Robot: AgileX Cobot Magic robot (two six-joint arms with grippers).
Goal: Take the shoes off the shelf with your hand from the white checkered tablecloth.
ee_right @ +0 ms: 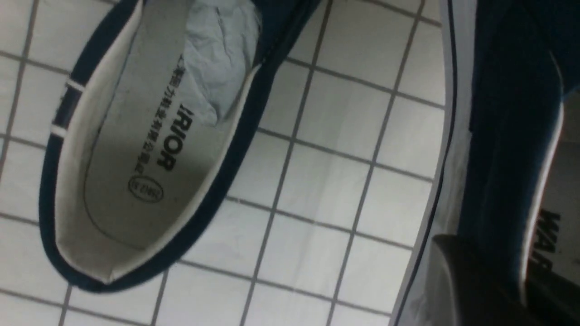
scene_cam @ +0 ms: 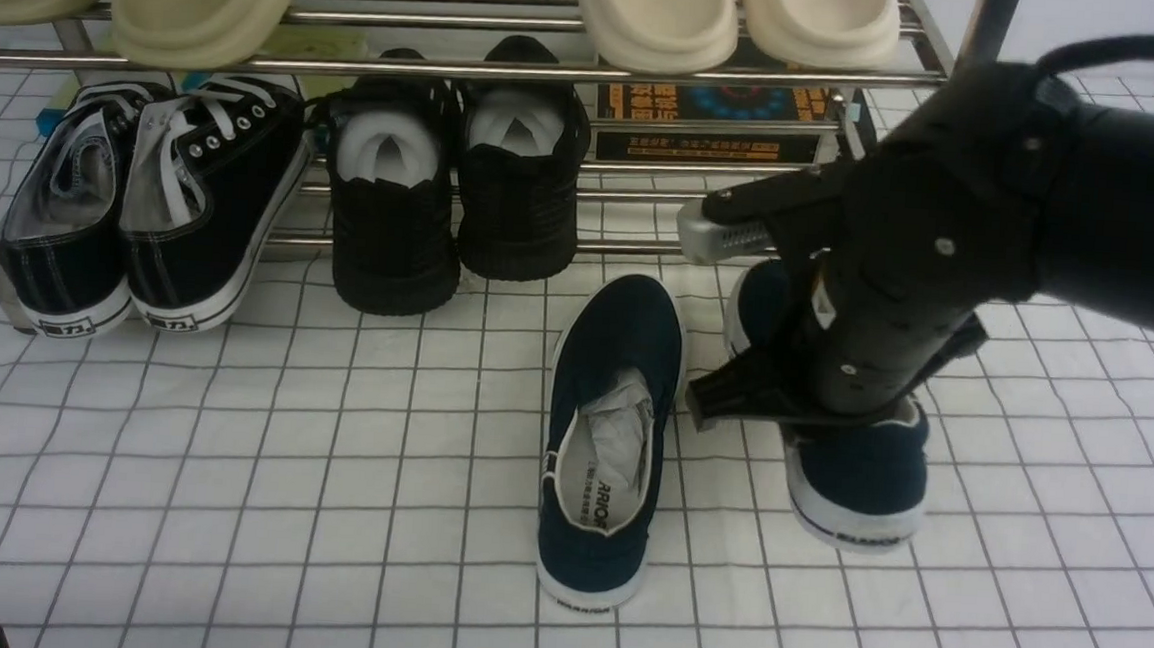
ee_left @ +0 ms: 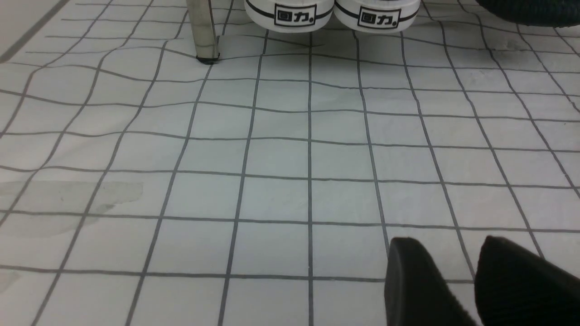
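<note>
The front view looks forward and down from between the arms, across the worktop [scene_cam: 228,463] to the shelf [scene_cam: 452,66] at 12 o'clock. The left wrist view sits low, skimming the cloth toward a shelf post [ee_left: 202,27] and the black sneakers [ee_left: 333,13], which the front view shows at 11 o'clock. The right wrist view hangs very close above the navy shoes [ee_right: 149,136], which the front view shows at 1 o'clock.
</note>
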